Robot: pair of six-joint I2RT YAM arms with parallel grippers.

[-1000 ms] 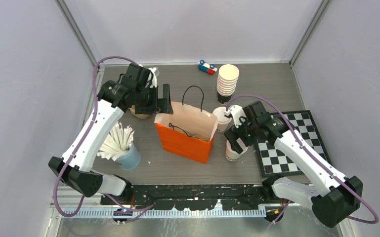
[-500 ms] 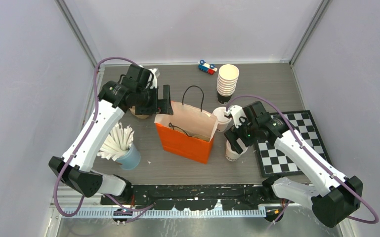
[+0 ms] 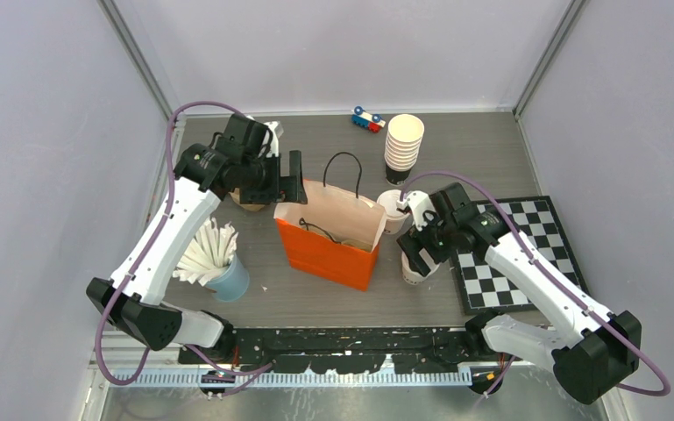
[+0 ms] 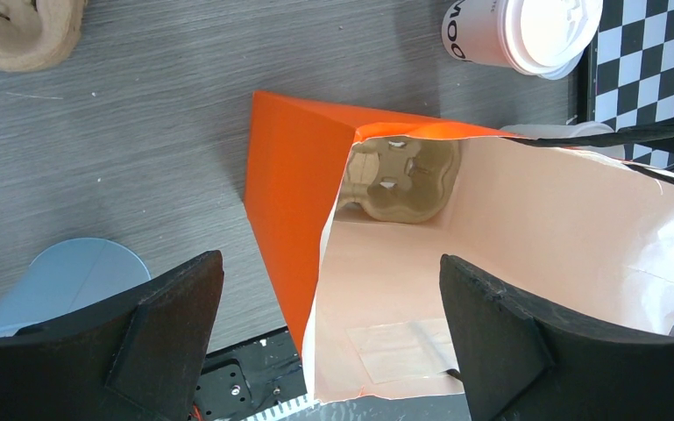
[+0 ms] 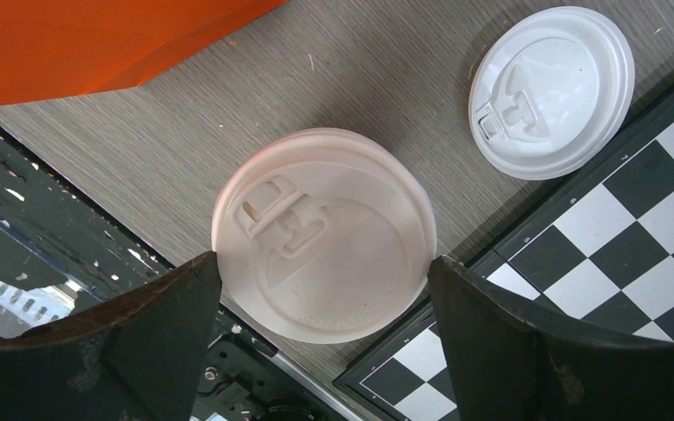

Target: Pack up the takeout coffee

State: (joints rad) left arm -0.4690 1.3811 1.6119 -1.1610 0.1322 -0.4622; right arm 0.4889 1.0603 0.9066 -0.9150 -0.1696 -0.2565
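Observation:
The orange bag [image 3: 329,237] stands open mid-table, a brown cup carrier [image 4: 399,180] lying at its bottom. Two takeout coffee cups with white lids stand to its right: one near the front [image 3: 410,272], the other [image 3: 393,210] further back against the bag. My right gripper [image 3: 422,253] is open directly over the near cup; in the right wrist view its fingers flank the lid [image 5: 324,235] close to the rim, and contact is unclear. The second lid [image 5: 550,92] lies beyond. My left gripper [image 4: 331,263] hangs open above the bag's back left rim, holding nothing.
A tall stack of nested cups [image 3: 403,145] and a small toy [image 3: 367,119] stand at the back. A chessboard [image 3: 513,254] lies right of the cups. A blue cup of white sticks [image 3: 219,259] is front left. A brown carrier piece [image 4: 17,31] lies under the left arm.
My right gripper has dropped a little lower over the near cup and shifted slightly left. The left arm and the bag have not moved.

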